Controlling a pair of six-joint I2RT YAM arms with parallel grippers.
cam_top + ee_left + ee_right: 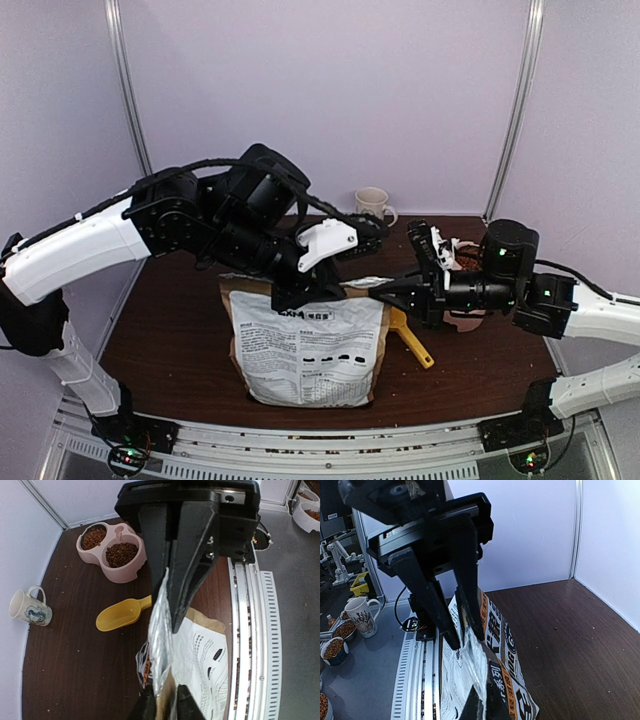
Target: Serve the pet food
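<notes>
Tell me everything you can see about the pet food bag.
The bag is kraft-brown paper with a white printed label and a silvery foil lining. It stands upright on the dark wooden table, near the front edge. The right gripper pinches its foil top edge.

the pink bowl [117, 577] with the pet food [120, 554] was almost wholly hidden behind the right arm [590, 310] in the top view. the yellow scoop [415, 345] showed only its handle there, its cup behind the bag [305, 350]. the bag's print was too small to read. the left fingers were cut off by the left wrist view's lower edge. whether the left fingers [190, 555] pinched the bag's foil lip could not be told
</notes>
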